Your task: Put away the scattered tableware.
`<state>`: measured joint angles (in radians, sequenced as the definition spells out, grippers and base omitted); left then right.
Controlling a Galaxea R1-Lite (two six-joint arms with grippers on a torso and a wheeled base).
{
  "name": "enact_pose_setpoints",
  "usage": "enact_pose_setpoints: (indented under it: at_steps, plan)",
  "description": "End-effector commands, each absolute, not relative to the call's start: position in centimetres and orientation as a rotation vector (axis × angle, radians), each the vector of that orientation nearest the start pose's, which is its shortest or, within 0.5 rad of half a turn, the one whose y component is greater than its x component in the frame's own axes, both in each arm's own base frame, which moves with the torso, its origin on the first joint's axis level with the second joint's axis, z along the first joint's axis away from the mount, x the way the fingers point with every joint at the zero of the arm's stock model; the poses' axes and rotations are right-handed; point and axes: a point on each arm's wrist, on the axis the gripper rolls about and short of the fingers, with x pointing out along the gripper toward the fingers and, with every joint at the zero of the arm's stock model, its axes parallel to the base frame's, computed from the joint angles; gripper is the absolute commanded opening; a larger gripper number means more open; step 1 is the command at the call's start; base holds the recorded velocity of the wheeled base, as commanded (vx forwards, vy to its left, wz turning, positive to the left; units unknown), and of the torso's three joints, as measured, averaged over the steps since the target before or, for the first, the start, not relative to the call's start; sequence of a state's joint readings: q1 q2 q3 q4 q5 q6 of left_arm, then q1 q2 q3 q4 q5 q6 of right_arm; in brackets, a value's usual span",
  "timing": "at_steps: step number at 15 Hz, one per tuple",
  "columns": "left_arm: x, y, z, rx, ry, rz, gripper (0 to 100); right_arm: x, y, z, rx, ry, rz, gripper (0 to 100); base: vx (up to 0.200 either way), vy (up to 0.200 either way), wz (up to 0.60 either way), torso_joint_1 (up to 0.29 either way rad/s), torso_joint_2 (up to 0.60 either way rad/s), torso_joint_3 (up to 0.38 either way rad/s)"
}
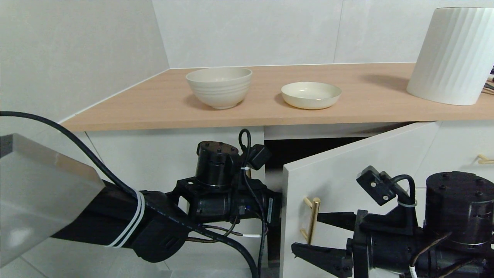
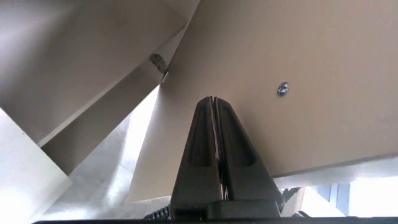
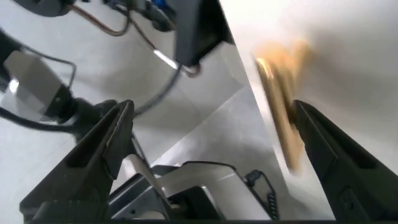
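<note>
A cream ribbed bowl (image 1: 219,87) and a shallow cream dish (image 1: 311,94) stand apart on the wooden countertop (image 1: 154,112). Below them a white cabinet door (image 1: 366,166) hangs partly open, with a gold handle (image 1: 312,220) near its free edge. My right gripper (image 1: 305,231) is open in front of the door, one finger beside the middle of the handle and the other at its lower end. In the right wrist view the handle (image 3: 280,112) lies between the fingers of the right gripper (image 3: 212,109), close to one. My left gripper (image 2: 212,102) is shut and empty, pointing at the door's inner face (image 2: 298,56).
A tall white ribbed container (image 1: 455,54) stands at the countertop's right end. Tiled walls close the back and left. Another gold handle (image 1: 484,158) shows on the cabinet front at the far right. The cabinet opening (image 1: 308,148) behind the door is dark.
</note>
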<state>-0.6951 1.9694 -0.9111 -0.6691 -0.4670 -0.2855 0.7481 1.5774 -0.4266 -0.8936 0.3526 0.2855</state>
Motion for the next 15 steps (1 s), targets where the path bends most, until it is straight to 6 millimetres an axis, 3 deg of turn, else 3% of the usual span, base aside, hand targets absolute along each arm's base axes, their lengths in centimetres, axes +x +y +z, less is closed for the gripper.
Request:
enact_pose_setpoints:
  at_steps: [1,5,7,9,15]
  plan:
    - [26.9,-24.1,12.7,-0.202,0.56,-1.091,0,16.7,15.2,14.7,0.206,0.406,0.992,100,0.0,0.0,0.0,0.0,0.0,0.0]
    - [26.6,-24.5,12.4,-0.197,0.568,-1.101,0,14.7,12.6,15.4,0.208,0.39,0.96,100,0.0,0.0,0.0,0.0,0.0,0.0]
    - [26.1,-24.8,12.4,-0.194,0.573,-1.114,0,12.4,11.8,15.0,0.036,0.432,0.881,100,0.0,0.0,0.0,0.0,0.0,0.0]
    - [26.0,-24.9,12.4,-0.193,0.573,-1.117,0,10.7,11.0,15.8,0.03,0.399,0.858,100,0.0,0.0,0.0,0.0,0.0,0.0]
    - [26.0,-25.2,11.8,-0.19,0.592,-1.118,0,10.1,10.5,16.2,0.049,0.4,0.863,100,-0.033,0.0,0.0,0.0,0.0,0.0]
